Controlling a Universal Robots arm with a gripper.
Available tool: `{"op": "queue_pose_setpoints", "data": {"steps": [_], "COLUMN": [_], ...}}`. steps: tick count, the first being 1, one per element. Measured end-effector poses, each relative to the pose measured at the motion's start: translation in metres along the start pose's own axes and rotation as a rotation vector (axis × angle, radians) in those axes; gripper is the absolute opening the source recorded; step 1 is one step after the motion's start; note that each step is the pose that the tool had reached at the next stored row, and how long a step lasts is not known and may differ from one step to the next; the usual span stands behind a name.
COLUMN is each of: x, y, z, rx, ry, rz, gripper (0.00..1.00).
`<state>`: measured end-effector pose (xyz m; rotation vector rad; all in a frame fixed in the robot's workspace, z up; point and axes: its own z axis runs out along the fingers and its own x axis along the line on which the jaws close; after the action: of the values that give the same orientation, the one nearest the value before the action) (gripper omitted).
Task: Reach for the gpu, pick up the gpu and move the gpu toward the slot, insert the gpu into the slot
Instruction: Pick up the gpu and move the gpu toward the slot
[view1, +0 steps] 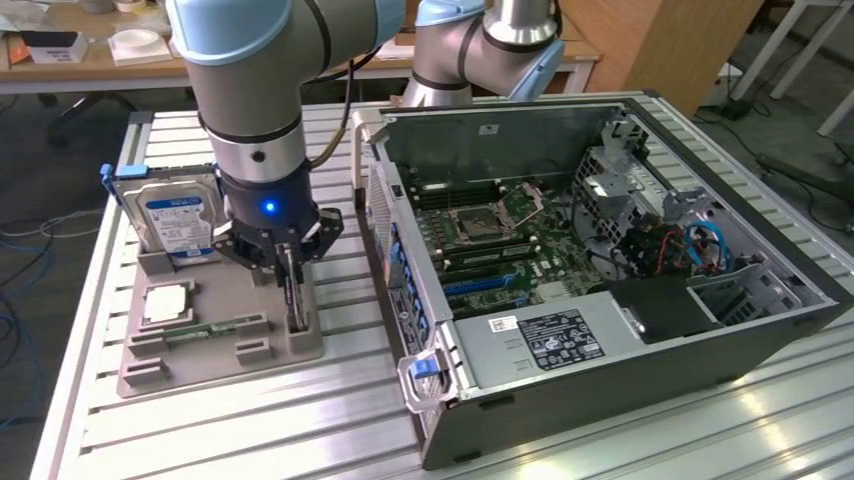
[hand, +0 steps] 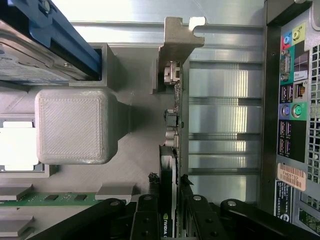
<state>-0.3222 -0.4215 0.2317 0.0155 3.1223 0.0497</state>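
Black two-fingered gripper (view1: 292, 296) clenched on both faces of the gpu (hand: 175, 115), a thin green circuit card with a silvery end bracket. The card stands edgewise in a grey printed plastic fixture (view1: 200, 352), leaving its flat sides free for grasping. The fixture lies at nine o'clock from the open dark computer case (view1: 534, 405), apart from the blue plastic slot (view1: 478, 285).

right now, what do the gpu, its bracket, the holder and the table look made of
gpu: thin greenish board edge, probably fibreglass laminate.
bracket: looks like stamped sheet metal, dull silvery sheen.
holder: likely 3d-printed plastic, matte grey with fine layer lines.
table: seems aluminium, brushed ribbed slats catching bright glare.
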Motion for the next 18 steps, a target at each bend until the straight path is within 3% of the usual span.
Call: {"op": "queue_pose_setpoints", "data": {"steps": [6,18], "x": [0.000,-0.001], "y": [0.0002,0.0018], "z": [-0.0034,-0.0576], "rx": [-0.0016,-0.0014], "ry": [-0.0004,-0.0003], "rz": [0.000,0.000], "gripper": [0.26,0.26]}}
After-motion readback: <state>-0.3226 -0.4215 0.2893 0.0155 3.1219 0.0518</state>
